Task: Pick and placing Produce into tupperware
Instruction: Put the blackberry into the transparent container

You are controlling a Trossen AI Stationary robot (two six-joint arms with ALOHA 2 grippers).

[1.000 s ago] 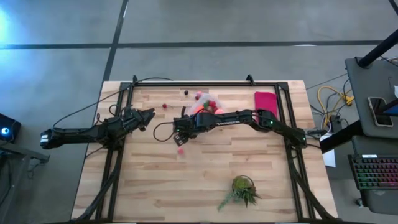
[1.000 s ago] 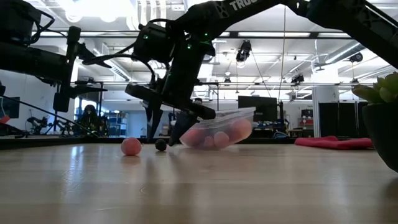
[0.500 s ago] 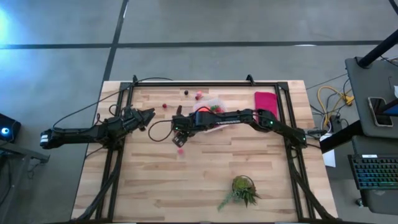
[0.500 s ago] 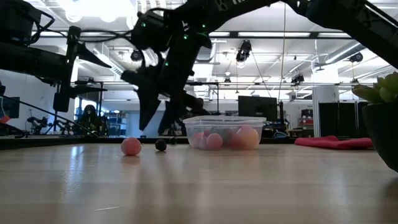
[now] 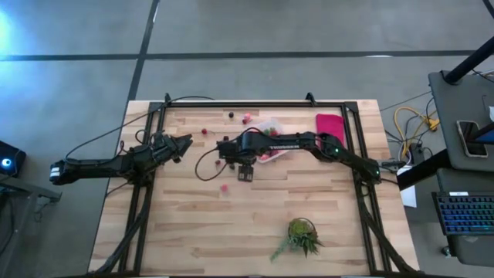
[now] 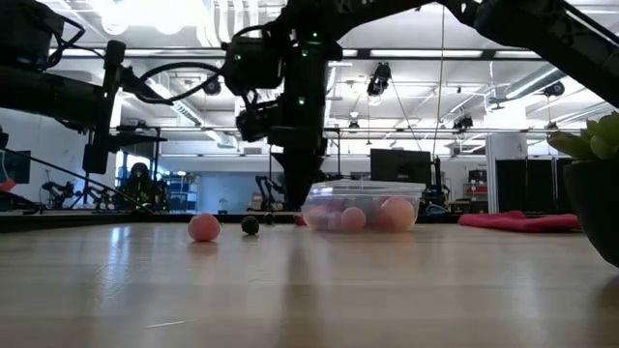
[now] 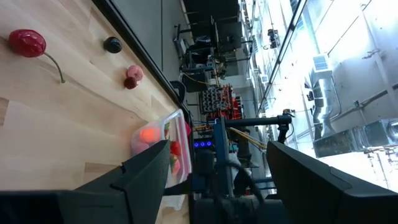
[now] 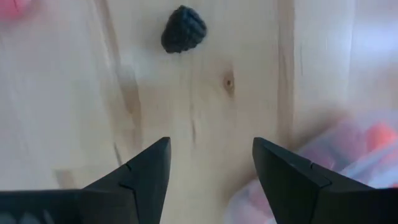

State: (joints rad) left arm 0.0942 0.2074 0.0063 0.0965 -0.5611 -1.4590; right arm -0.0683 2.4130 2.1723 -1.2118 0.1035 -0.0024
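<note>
The clear tupperware (image 5: 272,144) (image 6: 364,205) sits flat on the table's far middle, partly under my right arm, with pink and orange produce inside. Loose produce lies around it: a red cherry (image 5: 204,131) (image 7: 28,42), a dark berry (image 5: 230,115) (image 7: 112,45), a pink piece (image 5: 247,119) and another pink piece (image 5: 224,187) (image 6: 203,227). My right gripper (image 5: 245,173) (image 8: 210,155) hangs open above bare wood just left of the tupperware (image 8: 348,162), fingers pointing down, with a blackberry (image 8: 183,29) (image 6: 250,225) ahead of it. My left gripper (image 5: 182,144) (image 7: 217,149) waits open at the table's left.
A flat magenta cloth (image 5: 330,125) (image 6: 517,220) lies at the far right. A green spiky plant in a pot (image 5: 299,235) (image 6: 592,184) stands near the near edge. A black cable (image 5: 202,164) loops beside the right gripper. Dark frame rails run along the table's sides.
The tupperware was tipped up on one side beside my right gripper; it has come down flat and shifted slightly toward the table's right. My right gripper has swung toward the table's right and has turned its fingers down.
</note>
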